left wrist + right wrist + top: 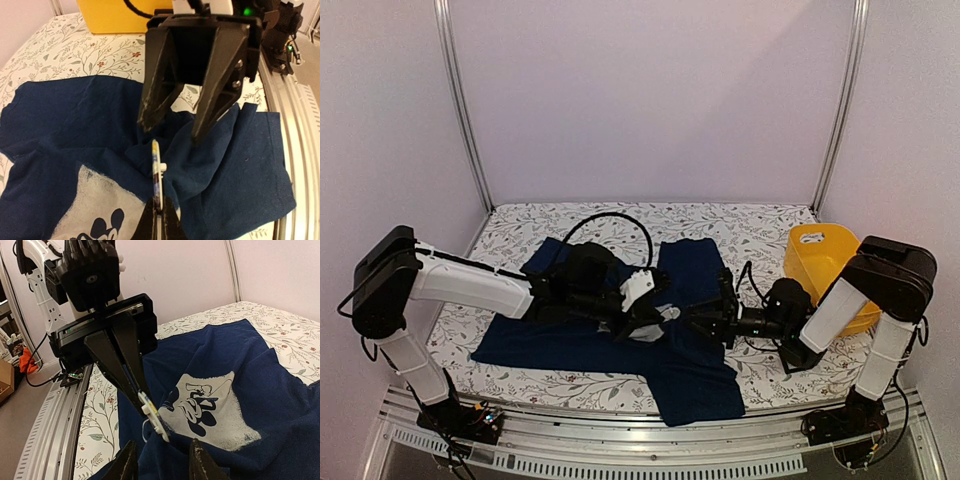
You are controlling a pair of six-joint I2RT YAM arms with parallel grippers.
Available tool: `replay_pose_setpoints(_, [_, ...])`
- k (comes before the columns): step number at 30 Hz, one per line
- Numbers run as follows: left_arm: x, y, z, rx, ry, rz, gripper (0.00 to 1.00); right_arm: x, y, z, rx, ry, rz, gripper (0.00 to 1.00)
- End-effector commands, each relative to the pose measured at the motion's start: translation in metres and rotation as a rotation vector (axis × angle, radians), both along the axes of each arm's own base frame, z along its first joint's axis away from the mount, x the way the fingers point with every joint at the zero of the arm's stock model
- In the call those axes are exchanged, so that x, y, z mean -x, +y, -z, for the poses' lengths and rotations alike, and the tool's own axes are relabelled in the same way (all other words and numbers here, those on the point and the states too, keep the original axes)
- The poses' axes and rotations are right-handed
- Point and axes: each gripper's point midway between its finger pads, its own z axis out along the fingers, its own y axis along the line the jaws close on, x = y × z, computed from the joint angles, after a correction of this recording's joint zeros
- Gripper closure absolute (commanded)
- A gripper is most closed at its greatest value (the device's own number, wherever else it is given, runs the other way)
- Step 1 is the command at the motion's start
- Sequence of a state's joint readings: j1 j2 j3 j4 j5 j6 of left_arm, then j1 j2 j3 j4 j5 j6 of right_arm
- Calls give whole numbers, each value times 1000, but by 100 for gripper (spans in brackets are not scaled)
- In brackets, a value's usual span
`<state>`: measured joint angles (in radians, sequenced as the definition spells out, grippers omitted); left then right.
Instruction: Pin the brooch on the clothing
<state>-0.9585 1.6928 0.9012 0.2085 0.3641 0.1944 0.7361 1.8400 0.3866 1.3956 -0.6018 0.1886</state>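
Nearest the lens, at the bottom edge of the left wrist view, the left gripper [160,217] has its black fingertips pressed together, pinching one end of the brooch [156,169]. The brooch is thin and flat and is seen here edge-on. Its long axis runs straight away from those fingertips, with a small white stub sticking out from one side.

Directly beyond its free end is the right gripper [171,129], facing the left one head-on. Its two fingers are spread apart and hold nothing. The free end points into that gap, close to the right fingertips but not touching them.

In the top view the two arms meet over the middle of the table, so the brooch lies along the line between them, aimed towards the robot's right. The left arm has it, and the right is just beside it.

Below them, the navy T-shirt [75,130] lies rumpled on the floral table cover [60,55]. A raised fold sits right under the brooch, and the pale cartoon-mouse print [95,207] is close by. I cannot tell whether the brooch touches the fabric.

The next move is probably for the left gripper to open and let go of the brooch.
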Motion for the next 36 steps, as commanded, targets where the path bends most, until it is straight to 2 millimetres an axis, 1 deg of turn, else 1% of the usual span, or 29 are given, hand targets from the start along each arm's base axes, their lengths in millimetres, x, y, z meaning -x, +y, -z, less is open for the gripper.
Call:
replay_pose_setpoints(1, [-4, 1, 18, -138, -132, -39, 100, 0, -15, -16, -2, -73, 17, 64])
replay_pose_setpoints(3, [-5, 0, 28, -223, -239, -52, 98, -8, -19, -13, 34, -69, 66, 60])
replay_pose_setpoints(4, [-2, -1, 32, -260, -289, -50, 95, -10, -20, -17, 41, -81, 80, 58])
replay_pose_setpoints(6, [4, -3, 37, -322, -365, -38, 84, -13, -23, -15, 72, -82, 104, 54])
replay_pose_setpoints(7, [10, -6, 37, -331, -374, -23, 74, -14, -24, -17, 77, -89, 112, 53])
replay_pose_setpoints(8, [18, -9, 35, -326, -365, 5, 67, -15, -26, -17, 88, -90, 122, 52])
replay_pose_setpoints(9, [27, -13, 32, -318, -353, 31, 62, -15, -27, -17, 97, -95, 130, 51])
replay_pose_setpoints(10, [36, -16, 30, -308, -335, 56, 59, -16, -28, -20, 102, -100, 140, 51])
replay_pose_setpoints(11, [48, -21, 27, -292, -316, 88, 58, -17, -30, -18, 114, -95, 147, 51])
replay_pose_setpoints(12, [61, -22, 29, -300, -277, 124, 58, -17, -31, -19, 121, -97, 153, 50])
replay_pose_setpoints(14, [82, -27, 24, -288, -196, 181, 61, -20, -35, -19, 143, -86, 185, 50])
replay_pose_setpoints(16, [96, -27, 18, -280, -118, 214, 68, -31, -40, -13, 192, -32, 250, 50])
replay_pose_setpoints(18, [101, -22, 6, -251, -80, 212, 71, -49, -46, -4, 282, 48, 342, 50])
replay_pose_setpoints(19, [99, -18, 0, -227, -76, 195, 72, -60, -50, 3, 334, 106, 396, 50])
replay_pose_setpoints(20, [88, -13, -7, -200, -79, 143, 72, -70, -55, 9, 394, 145, 453, 51])
replay_pose_setpoints(21, [68, -4, -10, -176, -80, 45, 70, -85, -56, 13, 452, 182, 507, 55])
replay_pose_setpoints(22, [41, 9, -12, -156, -59, -79, 66, -95, -62, 19, 512, 215, 558, 60])
replay_pose_setpoints(23, [14, 24, -11, -143, -10, -208, 65, -103, -70, 32, 582, 267, 611, 64])
replay_pose_setpoints(24, [-13, 44, -5, -143, 56, -331, 67, -110, -78, 48, 653, 321, 653, 68])
replay_pose_setpoints(25, [-37, 64, 3, -136, 148, -475, 69, -112, -88, 61, 720, 373, 681, 70])
replay_pose_setpoints(26, [-55, 85, 15, -148, 216, -594, 72, -115, -93, 72, 763, 417, 702, 71])
replay_pose_setpoints(27, [-66, 105, 27, -162, 279, -686, 73, -118, -98, 78, 800, 435, 719, 72])
replay_pose_setpoints(29, [-77, 141, 50, -187, 363, -843, 74, -120, -103, 100, 897, 472, 733, 76])
replay_pose_setpoints(30, [-79, 153, 57, -186, 384, -889, 74, -121, -105, 105, 930, 482, 735, 77])
replay_pose_setpoints(31, [-75, 165, 65, -184, 394, -925, 74, -121, -107, 116, 975, 498, 735, 77])
replay_pose_setpoints(33, [-72, 185, 75, -177, 410, -992, 73, -124, -111, 129, 1038, 509, 738, 77])
replay_pose_setpoints(34, [-71, 196, 81, -180, 423, -1028, 72, -128, -113, 131, 1066, 510, 746, 77])
replay_pose_setpoints(35, [-70, 207, 87, -182, 438, -1065, 72, -131, -117, 140, 1108, 517, 753, 77])
replay_pose_setpoints(36, [-69, 217, 92, -184, 454, -1101, 71, -137, -121, 144, 1143, 518, 763, 77])
